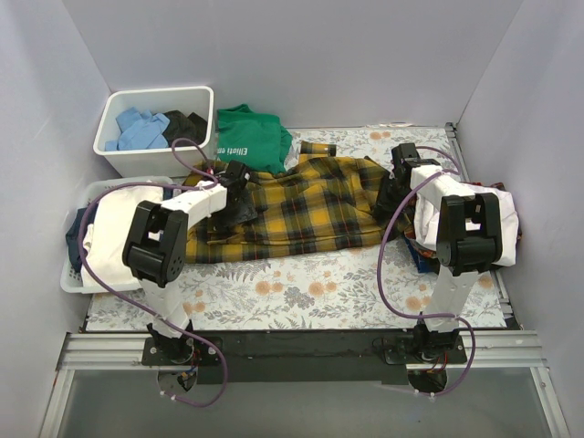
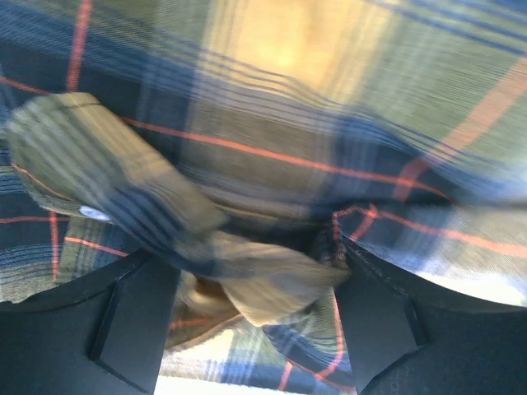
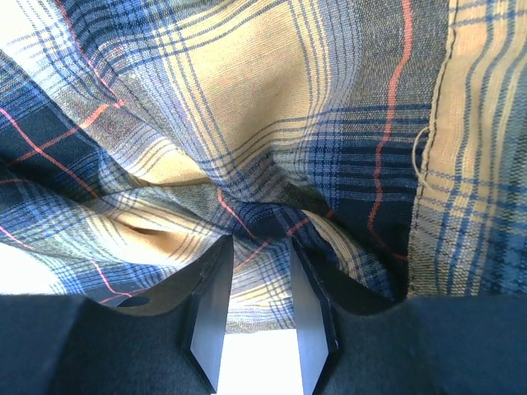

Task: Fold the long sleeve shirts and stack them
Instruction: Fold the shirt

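shirt: plaid (image 1: 301,205), spread flat mid-table, not yet folded.
right claw (image 3: 259,247): pinches shirt's 2 o'clock end, creases run to its tips; likely holding it to lift for a fold.
left claw (image 2: 255,276): at 10 o'clock end, fingers wide with a fold between; grip or not, cannot tell, blurred.
bin (image 1: 160,90): 11 o'clock, blue clothes (image 1: 139,128), black clothes (image 1: 187,123).
basket (image 1: 75,278): 9 o'clock, white cloth (image 1: 105,233) on top.
tee (image 1: 251,137): green, 12 o'clock, loose, not part of the job.
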Action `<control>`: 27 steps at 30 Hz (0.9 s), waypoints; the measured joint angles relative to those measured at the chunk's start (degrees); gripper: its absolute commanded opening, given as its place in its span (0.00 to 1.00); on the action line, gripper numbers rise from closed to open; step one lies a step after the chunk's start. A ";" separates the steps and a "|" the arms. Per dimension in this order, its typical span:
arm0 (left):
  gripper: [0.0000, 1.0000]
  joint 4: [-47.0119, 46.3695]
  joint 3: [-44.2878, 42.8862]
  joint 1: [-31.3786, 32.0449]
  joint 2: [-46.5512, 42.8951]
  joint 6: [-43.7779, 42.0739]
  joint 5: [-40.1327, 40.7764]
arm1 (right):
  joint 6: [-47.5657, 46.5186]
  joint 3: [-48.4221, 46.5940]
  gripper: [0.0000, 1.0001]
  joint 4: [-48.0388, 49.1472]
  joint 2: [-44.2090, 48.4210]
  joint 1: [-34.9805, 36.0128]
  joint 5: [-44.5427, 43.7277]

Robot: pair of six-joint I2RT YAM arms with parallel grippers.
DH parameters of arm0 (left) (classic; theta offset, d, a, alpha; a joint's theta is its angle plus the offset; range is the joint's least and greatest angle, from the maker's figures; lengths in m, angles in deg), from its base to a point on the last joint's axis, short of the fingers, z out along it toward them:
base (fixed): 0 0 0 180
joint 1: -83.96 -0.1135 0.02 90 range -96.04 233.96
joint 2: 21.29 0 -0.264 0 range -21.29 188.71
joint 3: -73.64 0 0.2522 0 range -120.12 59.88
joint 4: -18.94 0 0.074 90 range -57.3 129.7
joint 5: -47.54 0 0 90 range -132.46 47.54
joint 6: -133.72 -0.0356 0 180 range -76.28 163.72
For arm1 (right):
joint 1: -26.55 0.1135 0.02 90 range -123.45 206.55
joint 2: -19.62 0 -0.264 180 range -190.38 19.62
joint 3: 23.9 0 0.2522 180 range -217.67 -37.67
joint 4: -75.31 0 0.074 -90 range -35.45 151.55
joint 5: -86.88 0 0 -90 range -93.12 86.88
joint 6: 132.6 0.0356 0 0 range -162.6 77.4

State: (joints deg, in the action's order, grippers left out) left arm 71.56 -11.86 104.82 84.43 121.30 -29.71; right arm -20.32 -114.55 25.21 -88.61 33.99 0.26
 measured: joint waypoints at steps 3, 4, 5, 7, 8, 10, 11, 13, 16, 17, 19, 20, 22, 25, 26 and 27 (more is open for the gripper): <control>0.70 0.96 -0.24 -0.94 1.31 1.03 1.53 | 0.00 -0.09 0.42 0.00 0.00 0.02 0.00; 0.70 1.44 -0.57 -1.33 1.33 1.18 2.03 | 0.00 -0.17 0.42 -0.04 0.02 0.02 0.02; 0.70 1.86 -0.94 -1.77 1.36 1.29 2.67 | -0.02 -0.22 0.42 -0.02 0.02 0.02 0.02; 0.70 3.17 -1.75 -2.45 1.40 1.29 4.00 | -0.02 -0.26 0.42 -0.02 0.02 0.02 0.02; 0.70 3.82 -2.10 -2.62 1.36 1.29 4.57 | 0.00 -0.26 0.41 -0.02 0.02 0.02 0.00; 0.70 5.07 -2.40 -2.78 1.03 1.20 5.73 | 0.00 -0.26 0.42 -0.02 0.02 0.02 -0.04; 0.70 5.88 -2.40 -2.75 0.63 1.03 6.27 | 0.00 -0.28 0.41 -0.02 0.02 0.02 -0.09; 0.70 7.67 -2.40 -2.73 -0.76 0.59 7.32 | 0.00 -0.44 0.41 -0.24 0.02 0.02 -0.46; 0.72 9.29 -1.68 -2.75 -4.22 -0.17 8.63 | -0.02 -1.05 0.40 -1.14 0.02 0.02 -1.29; 0.72 9.51 -0.90 -2.75 -5.81 -0.42 8.96 | 0.00 -1.18 0.40 -1.27 0.02 0.02 -1.75; 0.72 10.08 1.25 -2.75 -9.09 -0.74 9.40 | -0.22 -1.25 0.40 -1.40 0.02 0.04 -2.45; 0.72 10.56 1.84 -2.80 -10.19 -0.83 9.49 | -0.48 -1.25 0.41 -1.51 0.07 0.17 -3.10; 0.73 11.08 2.10 -2.82 -11.72 -1.11 9.60 | -1.29 -1.64 0.41 -2.01 0.35 0.90 -4.48; 0.77 10.93 1.11 -2.93 -12.85 -1.66 9.88 | -2.82 -3.96 0.41 -3.19 2.08 3.08 -7.74; 0.77 10.86 0.31 -2.95 -12.92 -1.77 10.21 | -3.34 -5.44 0.41 -3.50 2.80 4.15 -8.85; 0.77 10.64 -1.05 -3.04 -12.92 -1.99 10.60 | -3.91 -7.15 0.41 -3.43 3.56 5.44 -9.92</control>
State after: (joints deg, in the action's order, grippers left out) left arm 82.20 -12.91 101.78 71.51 119.31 -19.10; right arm -24.23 -121.69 21.78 -85.05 39.43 -9.67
